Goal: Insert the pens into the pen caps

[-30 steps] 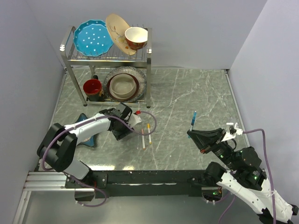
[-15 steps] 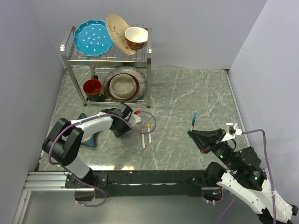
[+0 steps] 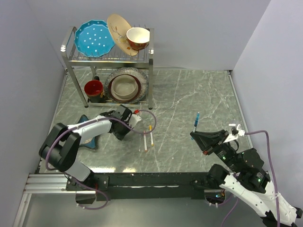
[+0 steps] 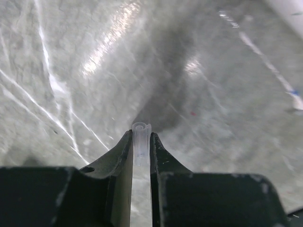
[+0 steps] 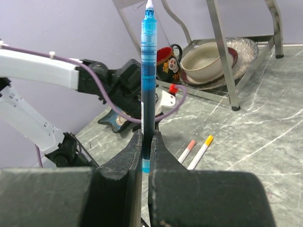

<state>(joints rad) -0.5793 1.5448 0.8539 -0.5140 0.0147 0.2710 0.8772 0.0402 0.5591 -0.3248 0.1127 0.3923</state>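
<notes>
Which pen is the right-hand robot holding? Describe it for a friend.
On the right side of the grey table, find the right gripper. It pinches the blue pen upright. The two white pens lie flat mid-table; only this one is blue and lifted.

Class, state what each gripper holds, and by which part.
Right gripper: the blue pen, upright, pinched near its lower end. Left gripper: a clear cap, pinched by its sides, open end outward.
</notes>
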